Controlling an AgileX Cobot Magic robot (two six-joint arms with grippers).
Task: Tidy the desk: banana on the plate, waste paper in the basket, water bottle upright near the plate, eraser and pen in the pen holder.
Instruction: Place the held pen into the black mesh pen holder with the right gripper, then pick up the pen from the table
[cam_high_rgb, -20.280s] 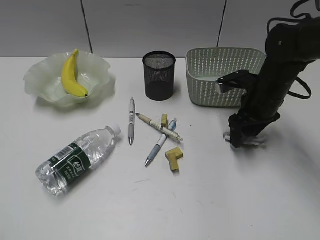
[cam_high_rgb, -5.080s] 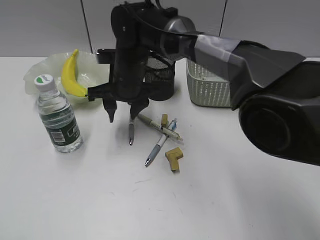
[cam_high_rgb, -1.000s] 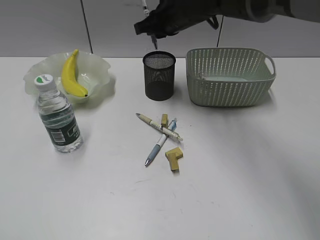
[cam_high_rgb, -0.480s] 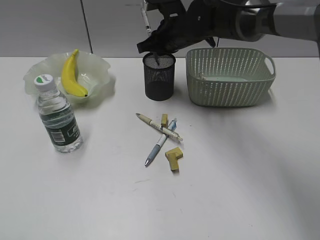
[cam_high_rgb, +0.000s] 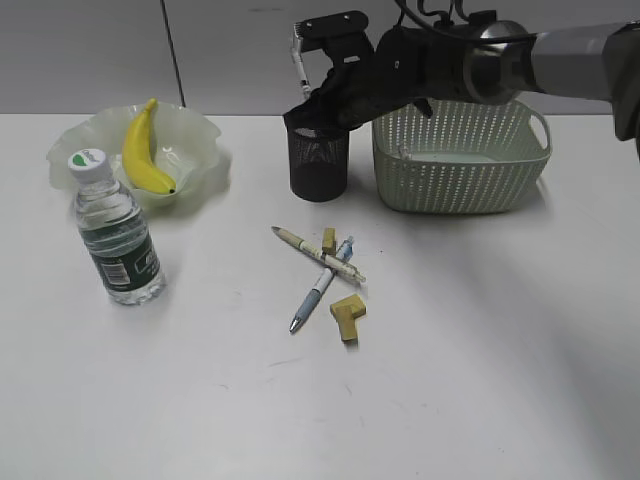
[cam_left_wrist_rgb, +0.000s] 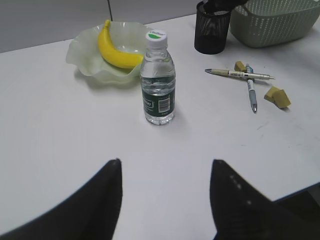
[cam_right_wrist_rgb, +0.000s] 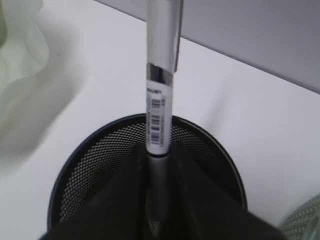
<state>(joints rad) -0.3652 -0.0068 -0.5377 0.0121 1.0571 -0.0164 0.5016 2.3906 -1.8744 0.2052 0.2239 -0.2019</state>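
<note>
My right gripper (cam_high_rgb: 312, 108) is shut on a silver-white pen (cam_right_wrist_rgb: 161, 100). It holds the pen upright with the tip down, inside the mouth of the black mesh pen holder (cam_high_rgb: 318, 165). Two more pens (cam_high_rgb: 318, 256) lie crossed on the desk, with a yellow eraser (cam_high_rgb: 347, 317) and a smaller one (cam_high_rgb: 328, 240) beside them. The banana (cam_high_rgb: 145, 155) lies in the green plate (cam_high_rgb: 205, 140). The water bottle (cam_high_rgb: 115, 235) stands upright in front of the plate. A pale scrap (cam_high_rgb: 405, 152), probably the waste paper, lies in the basket (cam_high_rgb: 460, 180). My left gripper (cam_left_wrist_rgb: 165, 162) hangs open over bare desk.
The basket stands right beside the pen holder, under my right arm. A grey wall runs behind the desk's far edge. In the left wrist view the desk's front edge (cam_left_wrist_rgb: 300, 190) shows at lower right.
My right gripper has lifted the pen from the desk over to the pen holder's mouth. The water bottle, earlier on its side, now stands upright.
</note>
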